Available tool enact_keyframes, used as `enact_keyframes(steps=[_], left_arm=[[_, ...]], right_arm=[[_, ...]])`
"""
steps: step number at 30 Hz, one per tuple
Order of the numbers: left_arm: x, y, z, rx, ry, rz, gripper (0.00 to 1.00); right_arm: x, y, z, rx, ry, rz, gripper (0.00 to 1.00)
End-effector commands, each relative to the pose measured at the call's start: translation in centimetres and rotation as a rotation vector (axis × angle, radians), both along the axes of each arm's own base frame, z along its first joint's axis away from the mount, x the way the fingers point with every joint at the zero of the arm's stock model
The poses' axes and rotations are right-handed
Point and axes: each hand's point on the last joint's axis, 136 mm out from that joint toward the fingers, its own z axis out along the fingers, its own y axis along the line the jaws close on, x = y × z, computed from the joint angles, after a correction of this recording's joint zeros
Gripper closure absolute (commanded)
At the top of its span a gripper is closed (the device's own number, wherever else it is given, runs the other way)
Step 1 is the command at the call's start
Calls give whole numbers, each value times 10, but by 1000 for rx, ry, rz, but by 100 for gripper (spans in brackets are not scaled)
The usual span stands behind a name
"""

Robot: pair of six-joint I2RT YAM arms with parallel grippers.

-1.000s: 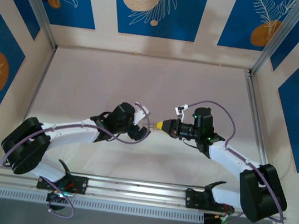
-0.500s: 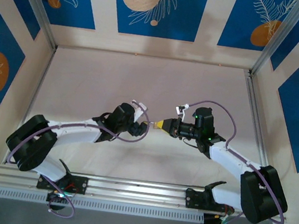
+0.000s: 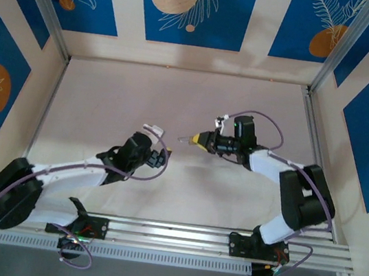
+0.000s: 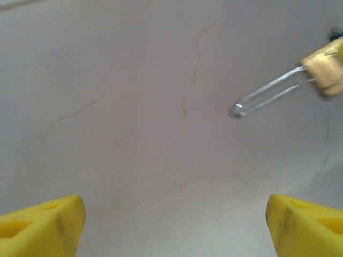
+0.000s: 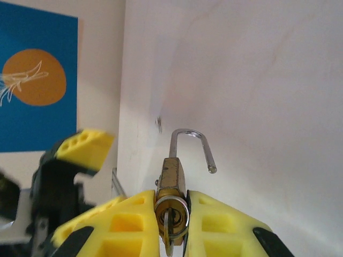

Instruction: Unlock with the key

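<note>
My right gripper [image 3: 203, 141] [image 5: 171, 199] is shut on the brass padlock [image 5: 172, 176] [image 3: 195, 140], its yellow fingers [image 5: 128, 219] squeezing the body from both sides. The silver shackle [image 5: 188, 140] [image 4: 268, 92] stands open, one end free of the body. At the keyhole a silver ring and the thin edge of the key [image 5: 169, 227] show between the pads; the key's head is hidden. My left gripper [image 3: 160, 144] [image 4: 171, 225] is open and holds nothing. It hangs a short way left of the padlock [image 4: 326, 72], apart from it.
Pale tabletop [image 3: 176, 102] lies under both arms. Walls with blue panels [image 3: 190, 7] close the back and sides, with metal posts [image 3: 47, 10] at the corners. An aluminium rail [image 3: 170, 236] runs along the near edge by the arm bases.
My left gripper has drawn back to the left, away from the padlock it was up against. My right gripper has moved the padlock slightly toward the back.
</note>
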Motion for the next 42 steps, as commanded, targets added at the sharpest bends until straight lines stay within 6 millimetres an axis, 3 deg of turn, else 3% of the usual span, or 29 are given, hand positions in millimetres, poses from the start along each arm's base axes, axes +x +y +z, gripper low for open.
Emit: enact_keyframes(steps=[1, 5, 8, 16, 21, 29, 36, 42], left_arm=[[-8, 28, 3, -68, -11, 111, 14], [-21, 44, 10, -125, -38, 136, 13], [-25, 54, 15, -127, -61, 159, 13], [-38, 66, 23, -184, -84, 166, 13], [-42, 70, 16, -148, -69, 159, 13], [-43, 68, 13, -144, -74, 144, 13], [-41, 65, 12, -132, -71, 134, 12], [-38, 63, 12, -129, -74, 133, 12]], right_arm=[[33, 3, 0, -44, -61, -9, 91], [66, 11, -14, -71, -38, -11, 91], [76, 15, -25, -82, -9, -5, 91], [57, 28, -56, -123, 35, 49, 91], [36, 37, -67, -134, 41, 106, 91], [12, 30, -87, -127, 77, 108, 91], [19, 23, -88, -93, 88, 91, 90], [32, 12, -97, -105, 121, 54, 83]])
